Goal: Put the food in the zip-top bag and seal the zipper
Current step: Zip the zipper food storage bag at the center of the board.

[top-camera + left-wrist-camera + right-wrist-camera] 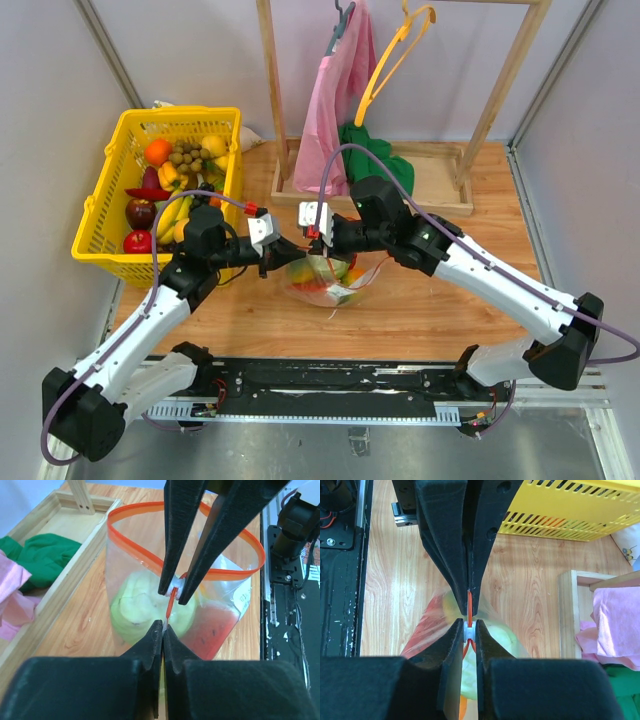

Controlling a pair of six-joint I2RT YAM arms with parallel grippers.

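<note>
The clear zip-top bag (pixel 330 280) stands on the table between both grippers, its mouth mostly open. Inside are a pale green round piece (pixel 135 605) and a red watermelon-like piece (pixel 215 630). My left gripper (pixel 163 626) is shut on the end of the red-orange zipper (pixel 225 574) at the bag's near corner. My right gripper (pixel 469 625) is shut on the zipper's small white slider (pixel 469 631), right against the left fingertips. In the top view the left gripper (pixel 283 255) and the right gripper (pixel 318 240) meet above the bag.
A yellow basket (pixel 100 200) with several toy fruits stands at the left. Behind is a wooden rack base (pixel 440 190) with a pink garment (pixel 335 90), a yellow hanger (pixel 395 55) and a green cloth (pixel 380 160).
</note>
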